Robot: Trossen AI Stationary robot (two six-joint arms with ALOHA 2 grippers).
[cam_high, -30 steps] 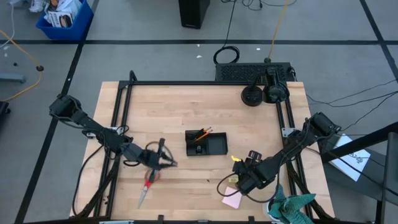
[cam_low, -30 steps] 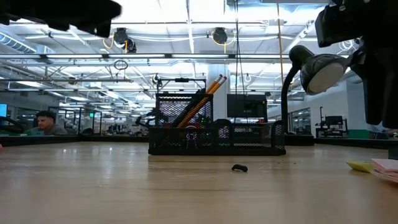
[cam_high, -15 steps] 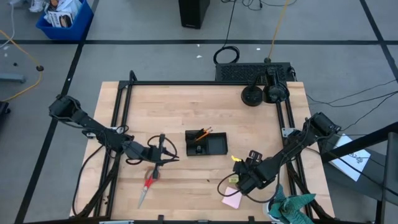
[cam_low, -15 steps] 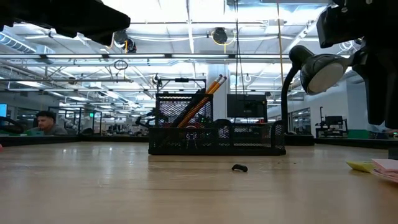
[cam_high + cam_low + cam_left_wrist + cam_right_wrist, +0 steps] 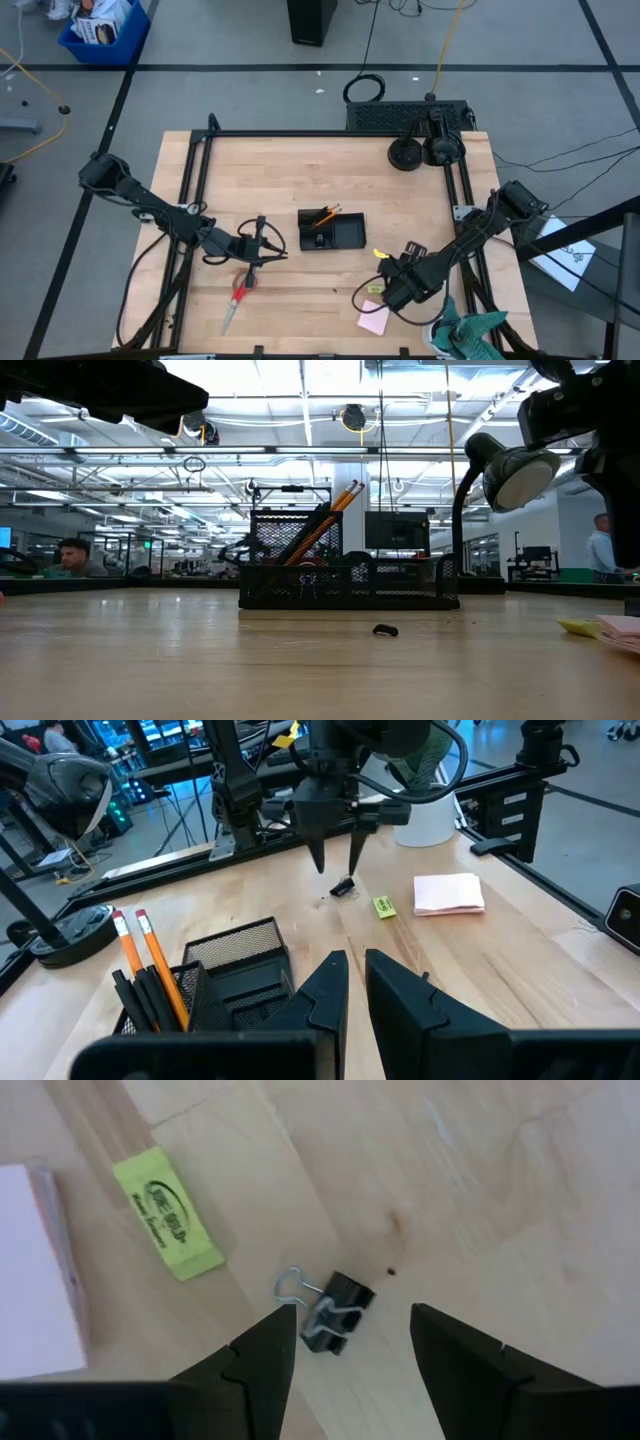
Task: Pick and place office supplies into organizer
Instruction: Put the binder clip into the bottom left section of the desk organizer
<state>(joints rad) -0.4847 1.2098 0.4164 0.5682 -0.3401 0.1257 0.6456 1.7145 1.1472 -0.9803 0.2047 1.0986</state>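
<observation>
In the organizer [image 5: 332, 231]: pencils [image 5: 326, 214] and black pens. Beside it, scissors [image 5: 238, 295], binder clip [image 5: 336, 1312], pads remain. Right gripper [image 5: 348, 1342] fingers wide over clip; left gripper [image 5: 353, 982] fingers narrow, empty.

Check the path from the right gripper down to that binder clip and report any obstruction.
Nothing visible blocks it. The right gripper hangs open right above the binder clip, a finger on either side, bare wood around. The yellow pad lies off to one side, clear of the fingers.

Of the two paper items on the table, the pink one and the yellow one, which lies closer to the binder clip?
The small yellow pad: it lies just beside the binder clip, while the pink sticky-note pad is farther out, beyond the yellow one.
</observation>
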